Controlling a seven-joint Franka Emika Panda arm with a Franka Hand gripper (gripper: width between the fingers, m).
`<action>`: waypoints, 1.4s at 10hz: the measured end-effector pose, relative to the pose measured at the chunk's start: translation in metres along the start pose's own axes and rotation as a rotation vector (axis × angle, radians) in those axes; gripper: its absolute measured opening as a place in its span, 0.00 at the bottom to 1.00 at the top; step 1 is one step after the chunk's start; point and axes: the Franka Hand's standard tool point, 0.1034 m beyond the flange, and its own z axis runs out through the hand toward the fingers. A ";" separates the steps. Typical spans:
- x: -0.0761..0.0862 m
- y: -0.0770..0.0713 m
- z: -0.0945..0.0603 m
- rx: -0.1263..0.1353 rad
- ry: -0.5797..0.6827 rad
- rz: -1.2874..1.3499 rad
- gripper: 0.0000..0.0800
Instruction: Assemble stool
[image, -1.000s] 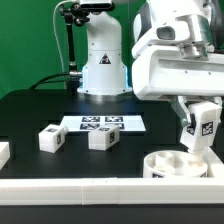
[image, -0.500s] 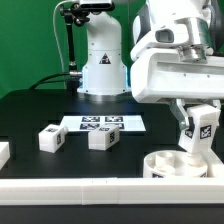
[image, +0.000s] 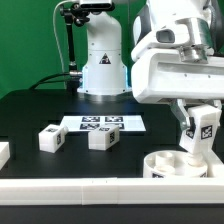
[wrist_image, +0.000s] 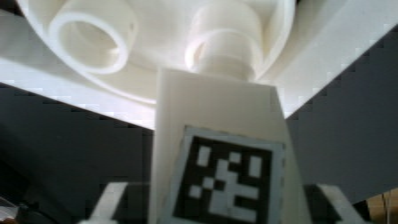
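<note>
The stool's round white seat (image: 176, 164) lies at the front on the exterior view's right, with round sockets in its upper face. My gripper (image: 200, 124) is shut on a white block leg (image: 203, 130) that carries a marker tag. The leg stands slightly tilted, its lower end at the seat. In the wrist view the leg (wrist_image: 221, 120) reaches from between my fingers (wrist_image: 114, 203) down to a socket of the seat (wrist_image: 107, 40). Two more tagged legs (image: 50, 137) (image: 100, 139) lie loose on the black table.
The marker board (image: 103, 124) lies flat behind the loose legs. A long white rail (image: 90, 190) runs along the front edge. Another white piece (image: 3, 152) shows at the exterior view's left edge. The robot base (image: 103, 65) stands at the back.
</note>
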 end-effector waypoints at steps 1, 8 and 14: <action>0.001 0.000 0.001 0.000 -0.001 0.001 0.40; -0.011 0.000 0.008 0.001 -0.017 0.001 0.40; -0.012 -0.001 0.009 -0.003 -0.004 -0.001 0.40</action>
